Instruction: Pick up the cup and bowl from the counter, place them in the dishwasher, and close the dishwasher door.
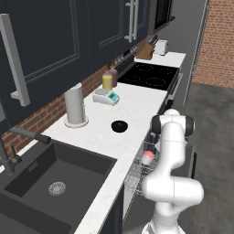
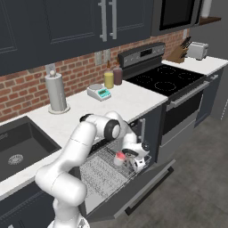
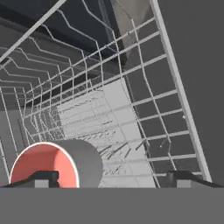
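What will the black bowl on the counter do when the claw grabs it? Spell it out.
The black bowl looks shallow and round, so it probably sits stable and won't roll. Its low rim likely gives the claw little to pinch, so it may slip. On the smooth white counter it would probably slide if nudged.

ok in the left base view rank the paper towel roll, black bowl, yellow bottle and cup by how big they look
1. paper towel roll, clearly largest
2. black bowl and yellow bottle, too close to call: the bottle stands farther from the camera
3. cup, smallest, beside the arm in the rack
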